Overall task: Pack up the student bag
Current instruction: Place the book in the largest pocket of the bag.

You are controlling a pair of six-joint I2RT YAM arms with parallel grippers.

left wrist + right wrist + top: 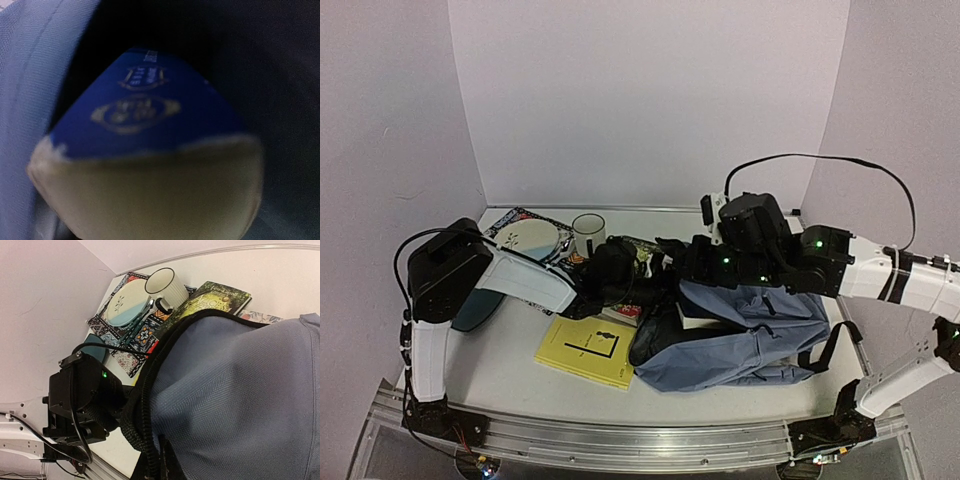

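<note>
While the student bag lies on its side on the right half of the table, mouth turned to the left, both arms meet at that opening. The left gripper reaches into the dark mouth; its wrist view is filled by a blue book with cream page edges, inside the bag, blue-grey fabric on the left. Its fingers do not show, so I cannot tell whether they pinch the book. The right gripper sits at the upper rim of the opening, fingers pressed together; whether fabric is caught between them is hidden. A yellow book lies flat just left of the bag. Behind stand a white mug, a plate on a patterned mat, and a green-covered book.
</note>
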